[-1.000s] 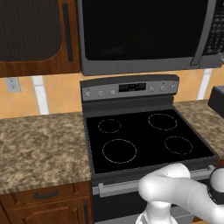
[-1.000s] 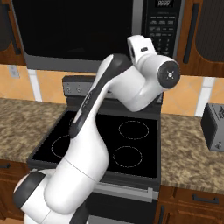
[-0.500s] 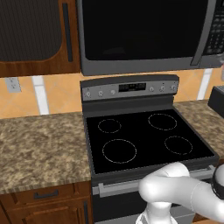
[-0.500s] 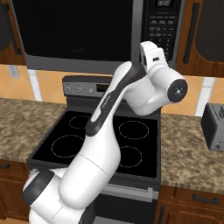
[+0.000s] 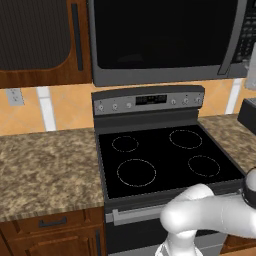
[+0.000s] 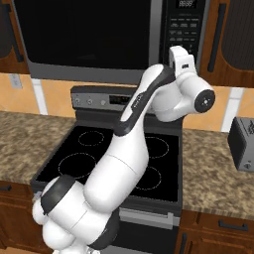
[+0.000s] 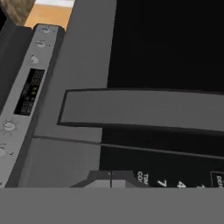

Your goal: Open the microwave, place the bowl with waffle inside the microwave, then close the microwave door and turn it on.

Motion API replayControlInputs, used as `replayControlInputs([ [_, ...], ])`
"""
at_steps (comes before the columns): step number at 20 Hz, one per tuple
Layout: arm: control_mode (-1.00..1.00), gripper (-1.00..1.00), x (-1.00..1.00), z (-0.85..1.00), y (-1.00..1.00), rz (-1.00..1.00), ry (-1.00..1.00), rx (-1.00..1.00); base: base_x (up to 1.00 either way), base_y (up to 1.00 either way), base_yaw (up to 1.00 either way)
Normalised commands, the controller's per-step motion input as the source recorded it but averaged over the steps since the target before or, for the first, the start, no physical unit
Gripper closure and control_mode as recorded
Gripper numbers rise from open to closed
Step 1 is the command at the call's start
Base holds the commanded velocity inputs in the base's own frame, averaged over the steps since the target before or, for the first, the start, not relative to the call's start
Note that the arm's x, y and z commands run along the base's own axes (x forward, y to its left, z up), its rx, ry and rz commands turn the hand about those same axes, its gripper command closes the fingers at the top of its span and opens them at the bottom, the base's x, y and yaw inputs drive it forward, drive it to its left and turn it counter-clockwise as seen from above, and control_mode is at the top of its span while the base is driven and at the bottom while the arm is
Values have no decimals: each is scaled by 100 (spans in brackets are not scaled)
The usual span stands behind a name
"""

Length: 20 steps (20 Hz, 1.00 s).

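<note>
The microwave [image 5: 165, 42] hangs above the stove with its black glass door [image 6: 89, 34] closed. Its slim grey bar handle [image 6: 155, 34] stands just left of the button panel [image 6: 181, 27]. My arm's hand [image 6: 181, 58] is raised in front of the microwave's lower right corner, below the panel. In the hand view the handle [image 7: 144, 109] runs across the picture, close ahead of my gripper [image 7: 110, 179]. The fingertips sit together, shut on nothing and apart from the bar. Panel digits [image 7: 175, 183] show beside them. The bowl is out of view.
Below is the black glass-top stove [image 5: 165, 160] with its knob panel [image 5: 150, 101]. Granite counters [image 5: 47, 165] flank it, and a dark toaster [image 6: 243, 144] stands on the right one. Brown cabinets [image 5: 40, 40] with black handles sit on both sides of the microwave.
My arm has swung to the right, carrying the hand from the door's right part to below the button panel. The microwave door has stayed closed.
</note>
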Motion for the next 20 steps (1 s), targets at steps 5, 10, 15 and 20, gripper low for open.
replayControlInputs([
  [5,-100,100,61,0,-31,0,0,7,0,0,0],
  [10,-100,100,66,-1,-23,0,0,6,0,0,0],
  [15,-100,100,-35,-22,-1,0,-17,0,0,0,0],
  [20,-100,100,-100,-59,25,0,-48,-1,0,0,0],
])
